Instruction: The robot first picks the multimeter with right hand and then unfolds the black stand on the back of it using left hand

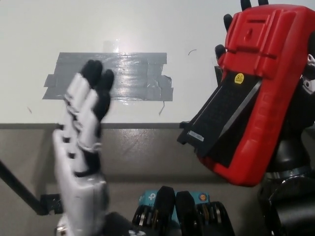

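One red multimeter [268,88] fills the right side of the head view, held up off the counter [147,24] with its back toward the camera. One black stand [221,115] is swung out from that back, its lower end standing clear of the red case. One small yellow sticker [239,77] sits just above the stand; its print is too small to read, as is the pale label near the stand's free end. The right robot hand [295,123] grips the multimeter from behind; only dark fingertips show past its top and left edges, the rest being hidden by the case. The left robot hand [81,132] is raised at lower left, well apart from the multimeter, fingers straight and close together, holding nothing. One patch of grey tape [133,73] lies on the white counter, partly covered by the left fingertips.
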Motion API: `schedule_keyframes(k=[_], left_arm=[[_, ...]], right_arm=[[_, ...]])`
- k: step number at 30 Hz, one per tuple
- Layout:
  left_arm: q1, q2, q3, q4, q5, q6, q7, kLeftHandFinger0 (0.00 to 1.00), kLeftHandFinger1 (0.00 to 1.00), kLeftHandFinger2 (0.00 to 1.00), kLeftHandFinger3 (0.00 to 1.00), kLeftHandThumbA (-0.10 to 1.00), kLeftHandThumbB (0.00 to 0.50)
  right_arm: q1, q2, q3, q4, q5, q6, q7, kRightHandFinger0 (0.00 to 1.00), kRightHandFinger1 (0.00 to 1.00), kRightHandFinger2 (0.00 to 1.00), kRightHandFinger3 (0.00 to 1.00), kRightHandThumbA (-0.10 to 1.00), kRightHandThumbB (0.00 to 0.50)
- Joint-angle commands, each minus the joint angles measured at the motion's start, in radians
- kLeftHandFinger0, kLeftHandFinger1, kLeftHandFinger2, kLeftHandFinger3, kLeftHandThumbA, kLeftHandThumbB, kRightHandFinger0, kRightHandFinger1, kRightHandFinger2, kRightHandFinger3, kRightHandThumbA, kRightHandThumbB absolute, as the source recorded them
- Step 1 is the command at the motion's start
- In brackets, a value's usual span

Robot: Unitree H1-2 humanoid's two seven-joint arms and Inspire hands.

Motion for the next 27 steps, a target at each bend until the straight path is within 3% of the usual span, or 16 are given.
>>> schedule_keyframes(k=[1, 10, 13, 19, 22, 24, 25, 26, 27], left_arm=[[-0.015, 0.06, -0.074, -0.052, -0.117, 0.077, -0.204, 1.0, 1.0, 1.0, 1.0, 1.0, 0.5], [0.033, 0.073, -0.085, 0.06, 0.031, -0.023, -0.131, 1.0, 1.0, 1.0, 1.0, 1.0, 0.487], [0.042, 0.076, -0.09, 0.062, 0.038, -0.014, -0.147, 1.0, 1.0, 1.0, 1.0, 1.0, 0.489], [0.048, 0.078, -0.102, 0.085, -0.014, -0.027, -0.1, 1.0, 1.0, 1.0, 1.0, 1.0, 0.499], [0.075, 0.059, -0.095, 0.059, -0.074, -0.018, -0.111, 1.0, 1.0, 1.0, 1.0, 1.0, 0.5], [0.075, 0.069, -0.102, 0.051, -0.128, -0.027, -0.097, 1.0, 0.79, 0.81, 1.0, 1.0, 0.5], [0.09, 0.067, -0.103, 0.036, -0.148, -0.025, -0.109, 1.0, 0.49, 0.68, 1.0, 1.0, 0.5], [0.1, 0.065, -0.104, 0.026, -0.159, -0.025, -0.114, 0.94, 0.42, 0.64, 1.0, 1.0, 0.5], [0.101, 0.066, -0.105, 0.022, -0.144, -0.027, -0.101, 0.84, 0.34, 0.68, 1.0, 1.0, 0.469]], right_arm=[[-0.044, 0.028, 0.006, -0.026, 0.009, -0.053, 0.003, 0.01, 0.5, 0.88, 1.0, -0.1, 0.056], [-0.045, 0.045, 0.014, -0.031, -0.015, -0.07, -0.002, 0.05, 0.59, 0.97, 1.0, -0.1, 0.045], [-0.047, 0.051, 0.017, -0.035, -0.026, -0.069, -0.006, 0.05, 0.6, 0.97, 1.0, -0.1, 0.043], [-0.049, 0.048, 0.02, -0.035, -0.024, -0.072, -0.012, 0.03, 0.59, 0.95, 1.0, -0.1, 0.048], [-0.049, 0.065, 0.018, -0.039, -0.012, -0.084, -0.036, 0.02, 0.56, 0.91, 1.0, -0.1, 0.074], [-0.049, 0.075, 0.013, -0.041, 0.002, -0.094, -0.051, 0.01, 0.55, 0.9, 1.0, -0.1, 0.071], [-0.052, 0.078, 0.012, -0.041, 0.003, -0.099, -0.052, 0.01, 0.53, 0.89, 1.0, -0.1, 0.071], [-0.054, 0.08, 0.011, -0.041, 0.004, -0.103, -0.053, 0.01, 0.53, 0.88, 1.0, -0.1, 0.071], [-0.056, 0.081, 0.01, -0.042, 0.012, -0.106, -0.063, 0.01, 0.53, 0.88, 1.0, -0.1, 0.077]])
